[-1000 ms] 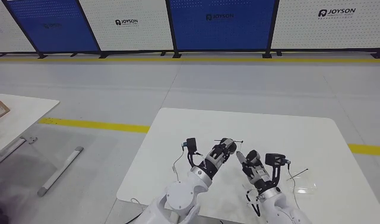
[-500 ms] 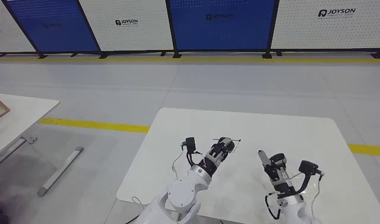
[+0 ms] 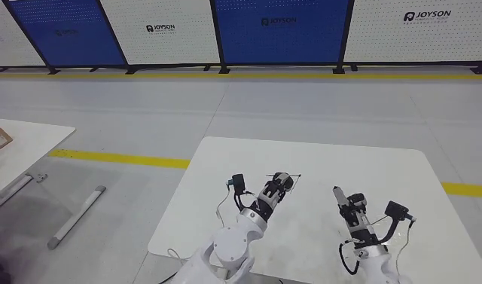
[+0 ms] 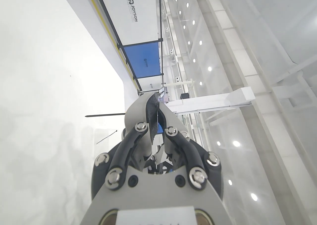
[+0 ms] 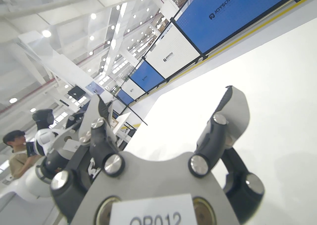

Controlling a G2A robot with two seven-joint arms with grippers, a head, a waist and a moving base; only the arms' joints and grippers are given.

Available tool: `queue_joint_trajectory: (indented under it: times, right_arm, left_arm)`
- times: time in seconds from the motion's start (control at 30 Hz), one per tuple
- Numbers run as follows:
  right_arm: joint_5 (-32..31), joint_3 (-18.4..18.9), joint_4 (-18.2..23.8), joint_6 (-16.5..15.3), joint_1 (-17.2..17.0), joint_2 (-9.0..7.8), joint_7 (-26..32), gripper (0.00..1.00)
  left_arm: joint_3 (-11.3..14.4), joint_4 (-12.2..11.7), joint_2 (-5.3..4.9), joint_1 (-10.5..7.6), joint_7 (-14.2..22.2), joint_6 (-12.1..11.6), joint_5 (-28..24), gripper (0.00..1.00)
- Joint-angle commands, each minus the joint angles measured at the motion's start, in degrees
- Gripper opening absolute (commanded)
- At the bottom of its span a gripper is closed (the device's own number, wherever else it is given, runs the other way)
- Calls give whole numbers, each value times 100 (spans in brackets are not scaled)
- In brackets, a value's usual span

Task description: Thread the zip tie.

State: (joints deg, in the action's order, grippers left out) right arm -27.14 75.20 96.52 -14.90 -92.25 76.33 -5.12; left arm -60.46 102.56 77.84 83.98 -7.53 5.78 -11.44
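My left gripper (image 3: 282,181) (image 4: 157,102) hovers over the white table (image 3: 361,163) near its middle, shut on a thin black zip tie (image 4: 105,114). The tie (image 3: 292,176) sticks out sideways from between the pads. My right gripper (image 3: 345,196) (image 5: 166,98) stands apart to the right of it, open, with nothing between its wide-spread fingers. A second black zip tie (image 4: 106,137) lies on the table on a clear plastic bag (image 4: 109,134). A thin black strip (image 5: 138,117), probably the held tie, pokes out past one right finger (image 5: 101,109).
The table's far and left parts are bare. Beyond its far edge run a yellow floor line (image 3: 120,158) and blue and white panel walls (image 3: 282,20). Another white table (image 3: 30,141) stands off to the left.
My right gripper has drawn away to the right from the left gripper, which it was close beside one second ago. The left gripper has held its place with the tie.
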Motion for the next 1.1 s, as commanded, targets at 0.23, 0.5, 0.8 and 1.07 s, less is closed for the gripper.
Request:
queue_joint_trajectory:
  times: [0.23, 0.5, 0.8, 1.07]
  right_arm:
    - [868, 519, 152, -53, -182, -34, 67, 100]
    - [1933, 990, 293, -3, -374, -30, -84, 100]
    - [2046, 1119, 318, 8, -416, -40, -5, 100]
    - [2048, 1120, 318, 18, -412, -39, -5, 100]
  left_arm:
    - [-27, -303, 56, -156, -588, 43, 112, 0]
    - [69, -855, 177, -416, -1464, -10, 150, 0]
    - [124, -953, 207, -452, -1474, -67, 83, 0]
    - [122, -954, 207, -449, -1465, -73, 80, 0]
